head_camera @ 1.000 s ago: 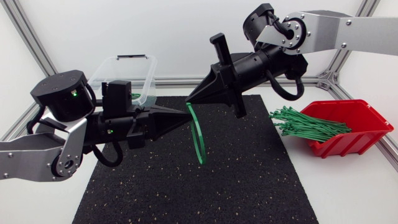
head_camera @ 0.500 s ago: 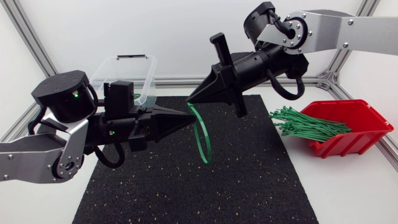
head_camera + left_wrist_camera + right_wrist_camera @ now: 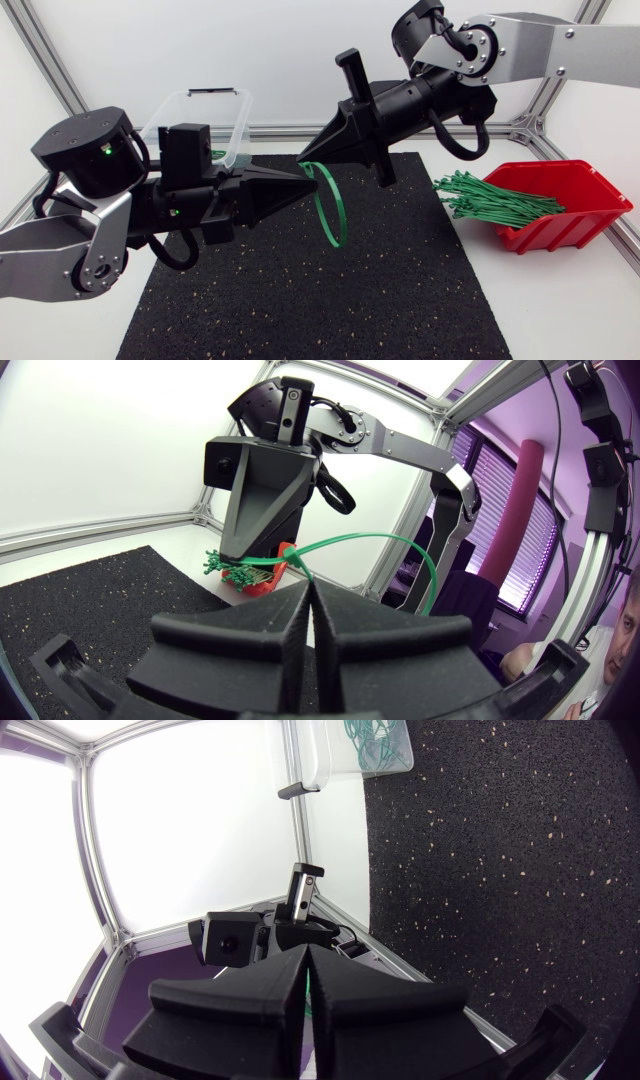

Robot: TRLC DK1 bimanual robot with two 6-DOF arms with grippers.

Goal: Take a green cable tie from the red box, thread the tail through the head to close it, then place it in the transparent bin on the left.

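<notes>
A green cable tie (image 3: 335, 215) hangs in a curved loop above the black mat (image 3: 300, 300), between my two arms. My right gripper (image 3: 305, 170) points down-left and is shut on the tie's upper end. Tip to tip with it is my left gripper (image 3: 311, 186), shut on the tie just below. In the left wrist view the tie (image 3: 400, 542) arcs out from the shut fingertips of the left gripper (image 3: 308, 588) toward the right gripper (image 3: 250, 555). The right gripper (image 3: 305, 952) shows its jaws pressed together. The red box (image 3: 560, 205) holds several green ties (image 3: 490, 198). The transparent bin (image 3: 200, 115) stands at back left.
The bin (image 3: 345, 750) has several closed green ties (image 3: 375, 740) inside. The red box (image 3: 268, 582) sits off the mat's right edge, with its ties spilling toward the mat. Aluminium frame rails (image 3: 60, 70) border the table at back and sides.
My left gripper has barely moved, still at the right gripper's tip and the tie. The hanging loop has swung to the right and risen a little.
</notes>
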